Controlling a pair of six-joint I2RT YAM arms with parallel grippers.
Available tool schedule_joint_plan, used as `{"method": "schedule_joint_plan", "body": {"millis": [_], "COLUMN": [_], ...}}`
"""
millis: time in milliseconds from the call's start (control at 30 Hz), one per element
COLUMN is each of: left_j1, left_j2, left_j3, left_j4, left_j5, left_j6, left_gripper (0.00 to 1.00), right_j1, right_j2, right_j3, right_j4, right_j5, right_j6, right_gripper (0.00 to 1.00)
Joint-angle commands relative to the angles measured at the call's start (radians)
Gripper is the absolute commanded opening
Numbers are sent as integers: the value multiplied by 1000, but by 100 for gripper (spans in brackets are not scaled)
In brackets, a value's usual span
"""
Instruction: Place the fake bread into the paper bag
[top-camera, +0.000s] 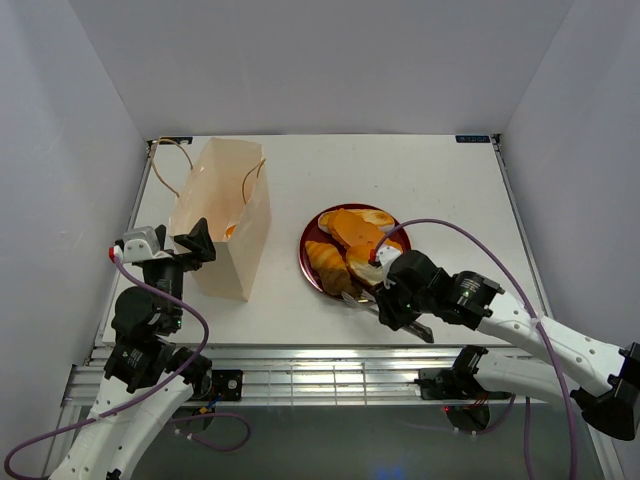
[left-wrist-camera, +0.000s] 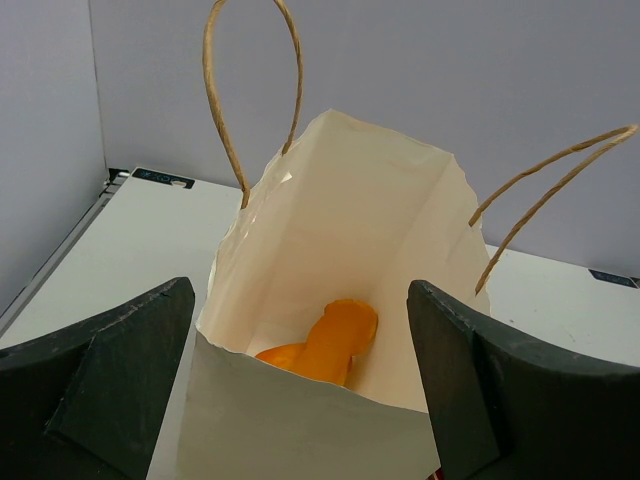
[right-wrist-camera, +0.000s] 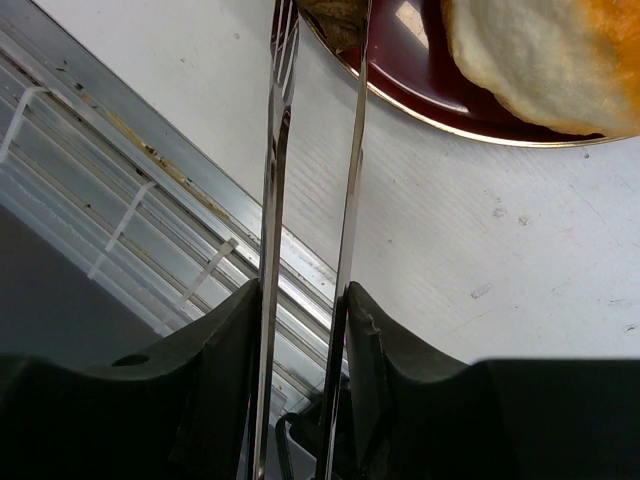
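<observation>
— Jaws?
— Right gripper (right-wrist-camera: 305, 330): clamped on the tongs (right-wrist-camera: 275, 180), tips at the plate (right-wrist-camera: 400, 70), mid-bench toward the near edge. Left gripper (left-wrist-camera: 300, 330): wide apart, empty, flanking the paper bag (left-wrist-camera: 340, 210) by the left edge.
— Fake bread (right-wrist-camera: 540, 60)?
— Mostly plated; one piece (left-wrist-camera: 335, 340) bagged. Picking step, I'd say: the tongs must straddle a pastry.

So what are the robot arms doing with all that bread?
They're packing toy bread into the paper bag. The right gripper is squeezing metal tongs, and their tips are at the near edge of the red plate where the bread sits. One orange piece already lies inside the bag. The left gripper sits open at the bag's mouth, holding nothing.
</observation>
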Motion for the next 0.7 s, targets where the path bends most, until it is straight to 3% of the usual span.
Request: {"method": "schedule_joint_plan", "body": {"millis": [0,667], "left_j1": [-5,-5], "left_j2": [2,3], "left_j3": [5,7], "left_j4": [-11,-14], "left_j5": [11,3], "left_j6": [-2,-2], "left_gripper": [98,98], "right_j1": [6,6], "right_j2": [-34,-103], "right_j3": [64,203], "right_j4": [70,60], "right_j5": [10,-5], "right_j6": [3,-9], "right_gripper": [41,35]}}
